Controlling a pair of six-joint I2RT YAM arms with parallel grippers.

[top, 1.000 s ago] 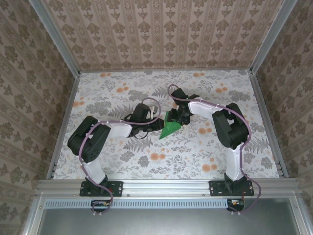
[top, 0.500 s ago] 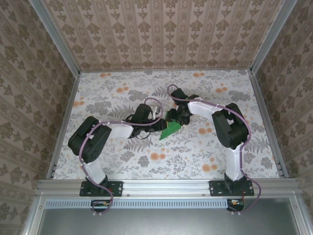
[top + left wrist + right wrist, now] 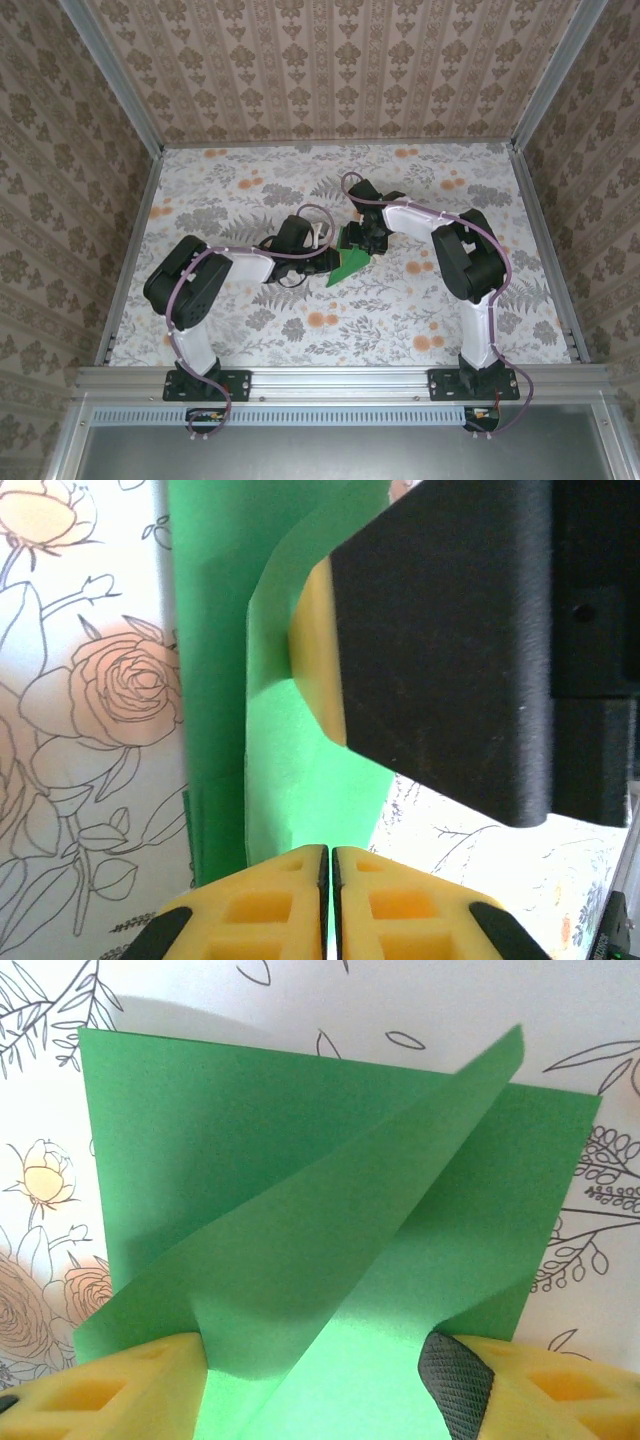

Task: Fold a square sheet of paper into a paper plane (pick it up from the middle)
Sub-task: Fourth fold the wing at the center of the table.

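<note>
The square sheet of paper (image 3: 351, 264) is bright green and folded to a pointed shape at the middle of the table. In the right wrist view the paper (image 3: 300, 1160) has one diagonal flap lifted off its flat layer. My right gripper (image 3: 363, 242) stands over its far end, open (image 3: 310, 1390), and the flap rises between the fingers. My left gripper (image 3: 327, 262) is at the paper's left edge. Its yellow fingertips (image 3: 290, 880) are shut together against the near edge of the raised flap (image 3: 300, 770). Whether paper sits between them is hidden.
In the left wrist view the right gripper's black and yellow finger (image 3: 440, 650) presses on the flap close ahead. The floral tablecloth (image 3: 240, 190) lies open all around. Patterned walls and a metal rail (image 3: 340, 380) bound the table.
My left gripper has slid right up to the paper's edge and its fingers have closed. The right gripper and the paper have stayed in place.
</note>
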